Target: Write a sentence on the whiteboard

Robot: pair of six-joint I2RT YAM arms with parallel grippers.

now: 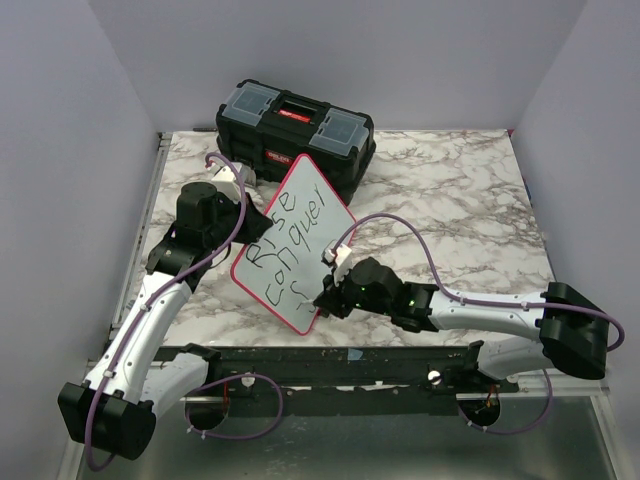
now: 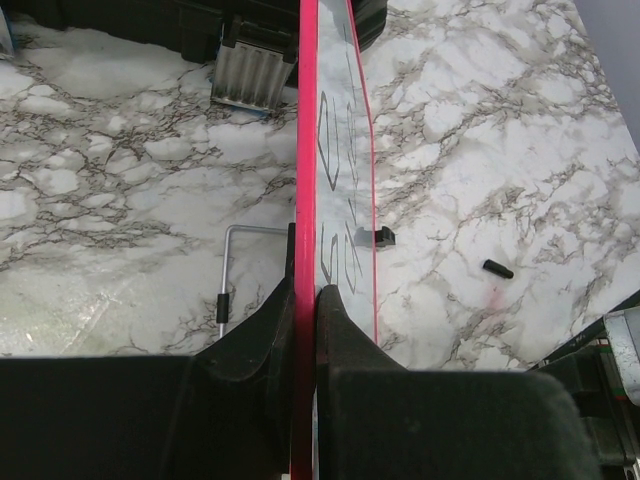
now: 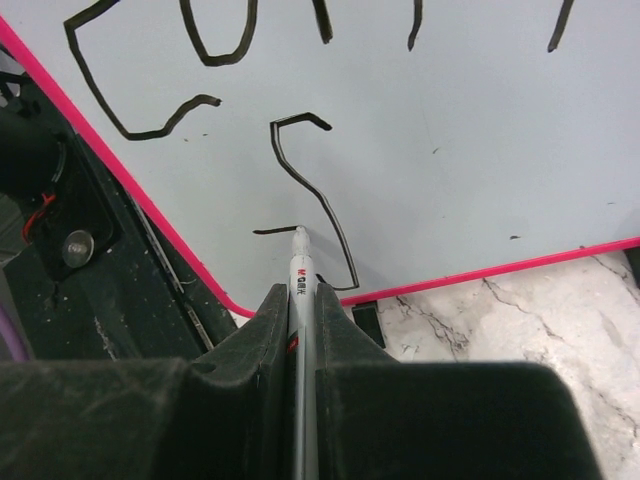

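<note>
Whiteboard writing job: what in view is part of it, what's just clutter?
In use: whiteboard, sentence, marker in right gripper, left gripper clamping the board's edge.
Lying about: black toolbox, small black piece on the table.

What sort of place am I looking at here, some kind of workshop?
Probably a robot lab's test booth: plain grey walls box in a marble-patterned table, and a left arm and right arm bolted at its near edge work on a whiteboard beside a black toolbox.

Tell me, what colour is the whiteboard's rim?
Pink-red; the whiteboard's rim shows best in the right wrist view.
</note>
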